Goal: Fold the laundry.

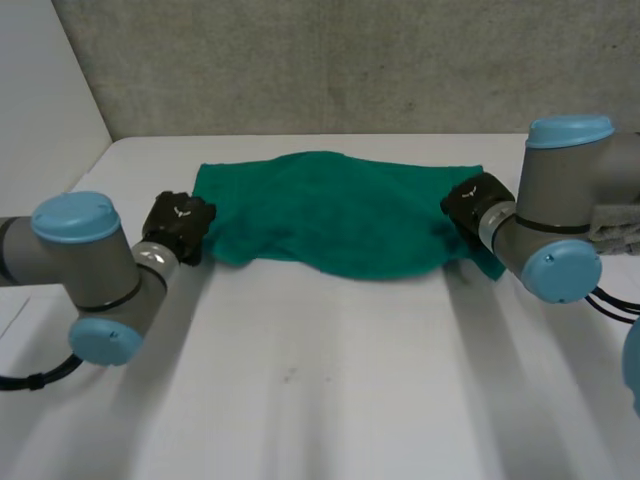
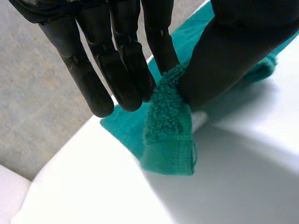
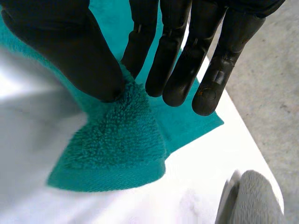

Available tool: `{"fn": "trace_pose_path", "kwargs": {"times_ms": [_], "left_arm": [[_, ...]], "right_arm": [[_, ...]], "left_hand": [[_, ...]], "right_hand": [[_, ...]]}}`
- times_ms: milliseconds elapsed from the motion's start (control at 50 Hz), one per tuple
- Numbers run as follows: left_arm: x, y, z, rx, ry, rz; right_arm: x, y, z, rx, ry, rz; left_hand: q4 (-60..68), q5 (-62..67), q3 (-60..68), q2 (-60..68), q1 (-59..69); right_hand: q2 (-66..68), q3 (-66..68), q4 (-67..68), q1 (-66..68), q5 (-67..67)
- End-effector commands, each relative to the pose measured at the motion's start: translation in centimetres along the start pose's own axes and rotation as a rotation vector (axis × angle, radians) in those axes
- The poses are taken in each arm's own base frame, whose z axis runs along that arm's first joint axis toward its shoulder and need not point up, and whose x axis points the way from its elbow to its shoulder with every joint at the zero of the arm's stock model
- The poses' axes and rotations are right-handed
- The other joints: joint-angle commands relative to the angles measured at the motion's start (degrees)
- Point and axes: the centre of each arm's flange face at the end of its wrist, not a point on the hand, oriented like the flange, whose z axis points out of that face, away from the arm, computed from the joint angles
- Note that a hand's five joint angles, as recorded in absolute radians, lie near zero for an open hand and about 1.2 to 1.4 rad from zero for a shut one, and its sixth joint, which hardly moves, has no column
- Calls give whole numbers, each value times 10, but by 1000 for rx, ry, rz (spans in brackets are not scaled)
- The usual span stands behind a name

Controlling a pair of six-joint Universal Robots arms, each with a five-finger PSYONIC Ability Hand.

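We see bare white table (image 1: 320,380) nearest, left hand (image 2: 117,70) pinching the green towel (image 1: 340,215) by its near left corner between thumb and fingers, right hand (image 3: 70,46) pinching the near right corner likewise, cloth sagging between them, grey wall (image 1: 350,60) beyond.

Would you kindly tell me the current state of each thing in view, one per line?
green towel: lying rumpled across the table, a near corner pinched up at each end.
left robot hand: shut on the green towel's near left corner, thumb against fingers.
right robot hand: shut on the green towel's near right corner, thumb against fingers.
white table: bearing the green towel.
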Motion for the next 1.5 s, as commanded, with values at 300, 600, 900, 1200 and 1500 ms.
{"fn": "trace_pose_path", "kwargs": {"times_ms": [300, 600, 900, 1200, 1500], "left_arm": [[-21, 0, -168, -421, 283, 436], [1, -14, -53, -150, 106, 355], [8, 2, 39, -81, -95, 393], [14, -22, 55, 104, -217, 411], [-1, -52, 3, 120, -206, 370]], "right_arm": [[5, 38, -131, -285, -249, -314], [4, 39, -40, -206, -32, -268], [3, 42, 21, -151, 99, -289], [48, 7, 37, -16, 373, -207], [111, -54, -68, 222, 405, 66]], "left_hand": [[111, 141, 116, 115, 152], [111, 141, 116, 115, 152], [111, 141, 116, 115, 152], [-577, -546, -572, -573, -536], [-573, -543, -568, -570, -533]], "right_hand": [[128, 122, 117, 236, 128], [128, 122, 117, 236, 128], [128, 122, 117, 236, 128], [-572, -578, -583, -464, -572], [-572, -578, -583, -464, -572]]}}
